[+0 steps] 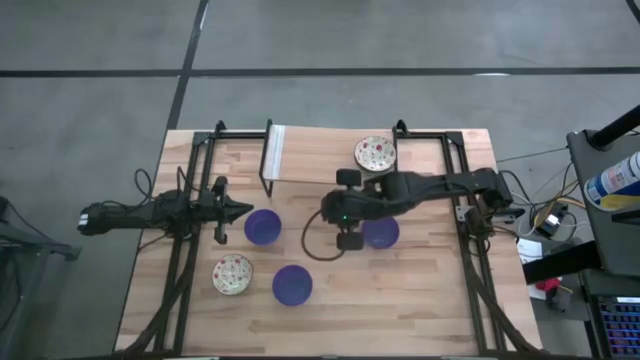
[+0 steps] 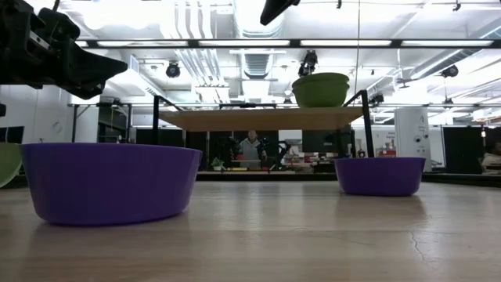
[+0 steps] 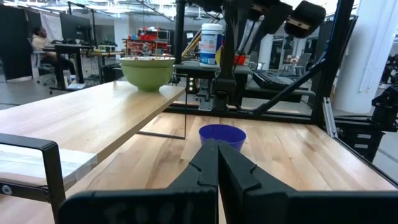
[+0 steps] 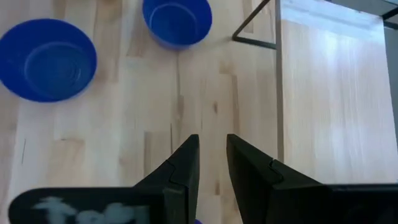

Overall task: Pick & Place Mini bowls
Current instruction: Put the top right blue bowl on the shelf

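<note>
Bowls lie scattered over the wooden table (image 1: 430, 300) rather than gathered anywhere, so my judgement is that the sorting is only partly done. Seen from above, one blue bowl (image 1: 262, 227) sits left of centre, just beside the tip of the left gripper (image 1: 243, 210). A second blue bowl (image 1: 292, 285) lies nearer the front edge. A third blue bowl (image 1: 383, 234) is partly hidden under the right arm. One speckled bowl (image 1: 232, 274) rests at the near left, and another speckled bowl (image 1: 375, 153) sits at the far side, on the right end of a raised wooden shelf (image 1: 305, 153), which looks like the probable destination.

The left arm waits at the left side. Its fingers are pressed together with nothing between them, pointing toward the bowl just ahead (image 3: 222, 135).

The right gripper (image 4: 212, 163) hangs over bare wood near the table's middle, aimed downward. Its fingers are slightly parted, with a narrow gap between them, and they hold nothing. Two blue bowls show beyond it in its wrist camera, one (image 4: 47, 59) to one side and the other (image 4: 177, 22) farther on, next to the shelf's metal frame (image 4: 255, 31). Being over neither bowl, the right gripper seems to be between grasps, probably on its way to choose one.

Only five bowls can be counted from above.
</note>
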Tool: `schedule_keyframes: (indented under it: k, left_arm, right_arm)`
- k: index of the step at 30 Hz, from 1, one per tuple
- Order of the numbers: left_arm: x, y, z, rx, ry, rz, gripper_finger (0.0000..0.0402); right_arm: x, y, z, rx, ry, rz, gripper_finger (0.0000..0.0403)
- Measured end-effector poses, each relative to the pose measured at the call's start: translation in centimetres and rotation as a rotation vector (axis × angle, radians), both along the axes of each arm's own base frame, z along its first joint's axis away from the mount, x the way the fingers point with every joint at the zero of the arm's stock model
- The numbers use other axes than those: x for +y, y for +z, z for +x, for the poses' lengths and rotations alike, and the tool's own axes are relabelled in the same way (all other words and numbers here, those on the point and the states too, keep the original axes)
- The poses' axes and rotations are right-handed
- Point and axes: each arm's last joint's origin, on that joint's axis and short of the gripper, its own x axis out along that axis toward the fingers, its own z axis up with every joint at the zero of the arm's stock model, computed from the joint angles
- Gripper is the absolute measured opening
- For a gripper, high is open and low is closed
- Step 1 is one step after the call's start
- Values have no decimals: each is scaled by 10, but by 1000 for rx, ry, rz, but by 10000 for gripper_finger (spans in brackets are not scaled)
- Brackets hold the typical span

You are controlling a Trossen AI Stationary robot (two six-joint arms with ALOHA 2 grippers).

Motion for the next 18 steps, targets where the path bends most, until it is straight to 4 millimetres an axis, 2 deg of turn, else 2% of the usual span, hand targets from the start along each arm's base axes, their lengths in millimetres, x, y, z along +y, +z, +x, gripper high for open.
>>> schedule_keyframes:
  k: [3,8,13,18]
  left_arm:
    - [0,0,0,0,0,0,0]
    - [0,0,0,0,0,0,0]
    - [0,0,0,0,0,0,0]
    - [0,0,0,0,0,0,0]
  right_arm:
    - [11,-4,-2,14,15,4,64]
    - [37,-6,-13,24,80,10,16]
    - [61,-8,-32,43,78,44,9]
    - [80,-31,-46,146,39,48,9]
